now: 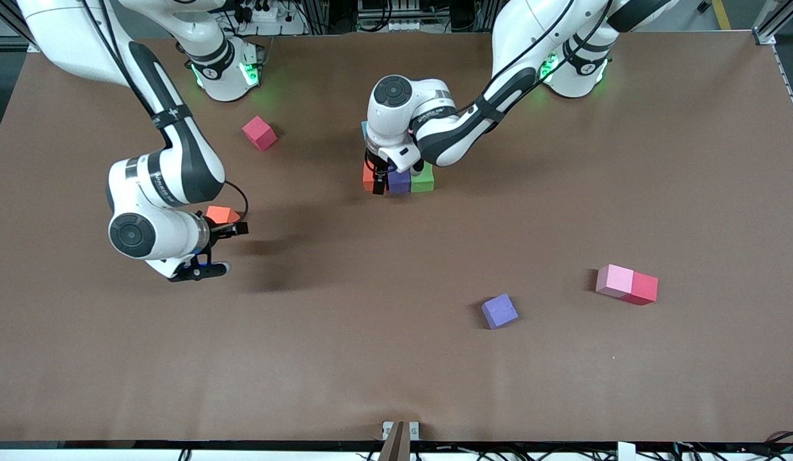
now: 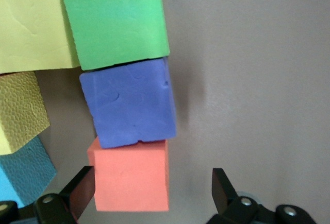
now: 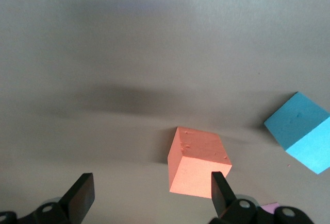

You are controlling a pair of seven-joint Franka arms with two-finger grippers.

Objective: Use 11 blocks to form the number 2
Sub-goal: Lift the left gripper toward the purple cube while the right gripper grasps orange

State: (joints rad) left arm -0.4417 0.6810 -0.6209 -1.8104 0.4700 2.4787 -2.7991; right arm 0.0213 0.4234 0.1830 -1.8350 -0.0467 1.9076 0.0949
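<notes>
- Right gripper (image 1: 207, 253): hangs over the table (image 1: 396, 371) at the right arm's end, fingers (image 3: 82, 195) spread wide and empty. A loose orange block (image 1: 221, 214) lies under it, partly hidden by the wrist in the front view; the right wrist view also shows a cyan block (image 3: 301, 131), which the front view hides.
- Red cube (image 1: 260, 133): alone, near the right arm's base.
- Left gripper (image 1: 383, 176): low over the block cluster at mid-table, jaws fully apart astride the row's orange block (image 2: 131, 175), gripping nothing.
- Cluster: orange, purple block (image 2: 131, 103) and green block (image 2: 116, 20) touch in a row; yellow (image 2: 31, 23) and cyan blocks beside it are cut off.
- Loose purple block (image 1: 500, 311): nearer the camera.
- Pink block (image 1: 615, 280): touches a second red cube (image 1: 642, 288), toward the left arm's end.
</notes>
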